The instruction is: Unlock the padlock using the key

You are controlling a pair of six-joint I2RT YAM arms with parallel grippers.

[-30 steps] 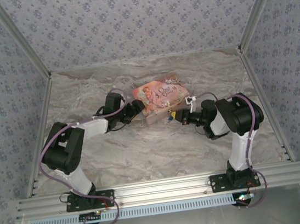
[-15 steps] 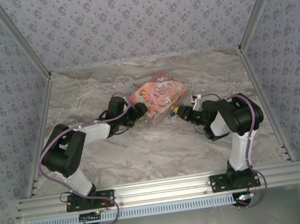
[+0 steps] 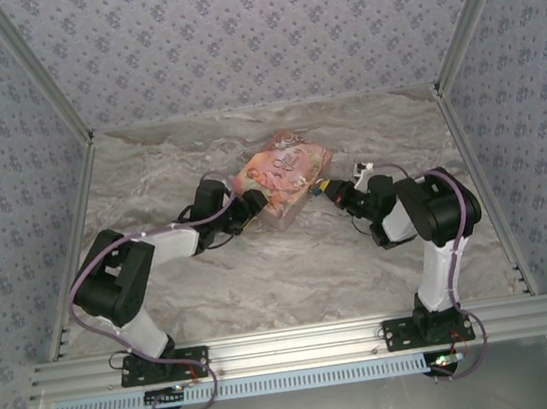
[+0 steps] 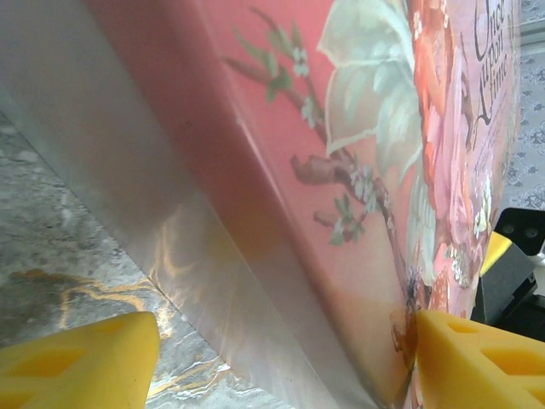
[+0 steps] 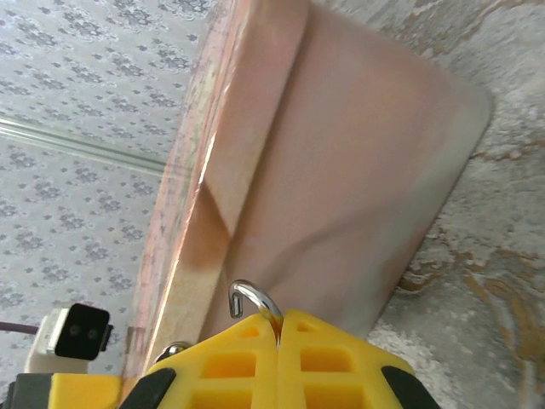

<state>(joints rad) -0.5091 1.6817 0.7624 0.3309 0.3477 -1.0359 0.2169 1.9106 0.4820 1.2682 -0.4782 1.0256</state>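
the right gripper (image 5: 279, 322) is clenching the padlock (image 5: 251, 287), its shackle poking out just beside the box (image 5: 341, 170). the left gripper (image 4: 287, 332) is gaping around the box edge. i'm holding the padlock with its shackle already open.

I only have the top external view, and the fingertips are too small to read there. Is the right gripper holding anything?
Observer: On the right wrist camera the right gripper is shut, with the thin silvery shackle of the padlock poking out above its yellow tips.
Operator: And the left gripper?
Observer: On the left wrist camera the left gripper is open, and the lower edge of the pink box sits between its spread fingers.
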